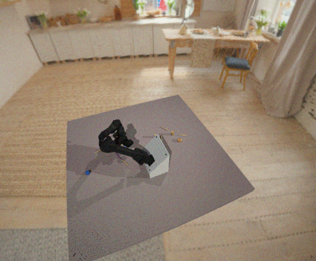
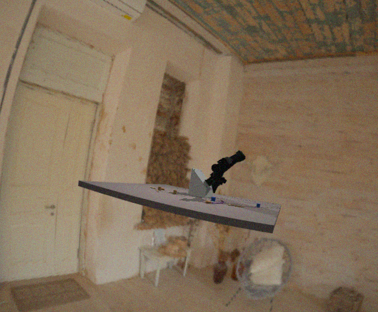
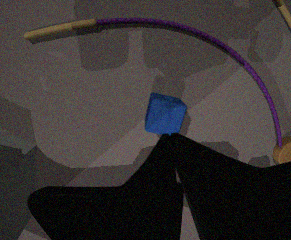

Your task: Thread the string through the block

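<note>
The thin wooden stick [image 3: 60,30] [image 1: 125,162] lies on the table, joined to the purple string [image 3: 205,37] [image 1: 118,155]. The string curves round to the round wooden button [image 3: 287,151] at the right of the wrist view. My gripper [image 3: 169,140] [image 2: 214,190] is shut and empty above the table, its tips together. In the wrist view the tips overlap the near edge of a small blue block [image 3: 165,114] [image 2: 213,199], inside the curve of the string. The stick is apart from my fingers. I cannot make out the wooden block with the hole.
A pale slanted mount [image 1: 159,153] [image 2: 197,186] carries the arm. Another blue object [image 1: 88,172] [image 2: 258,205] lies away from it. A loose stick [image 3: 288,19] is near the button side. Beyond the mount lie a loose stick [image 1: 164,128], a small wooden piece [image 1: 172,133] and a round disc [image 1: 179,140].
</note>
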`<state>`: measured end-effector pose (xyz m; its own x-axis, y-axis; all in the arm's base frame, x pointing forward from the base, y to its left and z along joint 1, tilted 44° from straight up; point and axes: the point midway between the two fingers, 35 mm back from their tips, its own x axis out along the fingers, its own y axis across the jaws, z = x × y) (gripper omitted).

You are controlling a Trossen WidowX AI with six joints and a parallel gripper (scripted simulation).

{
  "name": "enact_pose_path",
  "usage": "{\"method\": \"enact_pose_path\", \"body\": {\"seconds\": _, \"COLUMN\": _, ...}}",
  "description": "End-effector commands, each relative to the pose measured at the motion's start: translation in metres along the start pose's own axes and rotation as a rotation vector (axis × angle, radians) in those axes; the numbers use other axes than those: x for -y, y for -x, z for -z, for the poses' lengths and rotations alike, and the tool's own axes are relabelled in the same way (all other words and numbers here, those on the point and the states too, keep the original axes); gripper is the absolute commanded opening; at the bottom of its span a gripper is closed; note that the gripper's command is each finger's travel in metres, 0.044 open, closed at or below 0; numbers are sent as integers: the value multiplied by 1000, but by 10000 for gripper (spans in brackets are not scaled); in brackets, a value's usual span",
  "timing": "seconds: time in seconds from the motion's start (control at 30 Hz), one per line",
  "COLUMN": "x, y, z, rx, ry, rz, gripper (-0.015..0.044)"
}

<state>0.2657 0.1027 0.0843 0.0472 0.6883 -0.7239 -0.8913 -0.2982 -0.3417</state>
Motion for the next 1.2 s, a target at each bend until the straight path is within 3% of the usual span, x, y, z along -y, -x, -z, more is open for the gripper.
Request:
{"method": "enact_pose_path", "body": {"seconds": 0.0, "x": 0, "y": 0, "z": 0, "rx": 0, "ry": 0, "rz": 0, "gripper": 0}}
{"method": "enact_pose_path", "body": {"seconds": 0.3, "x": 0, "y": 0, "z": 0, "rx": 0, "ry": 0, "rz": 0, "gripper": 0}}
{"method": "enact_pose_path", "body": {"seconds": 0.6, "x": 0, "y": 0, "z": 0, "rx": 0, "ry": 0, "rz": 0, "gripper": 236}}
{"method": "enact_pose_path", "body": {"seconds": 0.67, "x": 0, "y": 0, "z": 0, "rx": 0, "ry": 0, "rz": 0, "gripper": 236}}
{"method": "enact_pose_path", "body": {"seconds": 0.97, "x": 0, "y": 0, "z": 0, "rx": 0, "ry": 0, "rz": 0, "gripper": 0}}
{"method": "enact_pose_path", "body": {"seconds": 1.17, "x": 0, "y": 0, "z": 0, "rx": 0, "ry": 0, "rz": 0, "gripper": 0}}
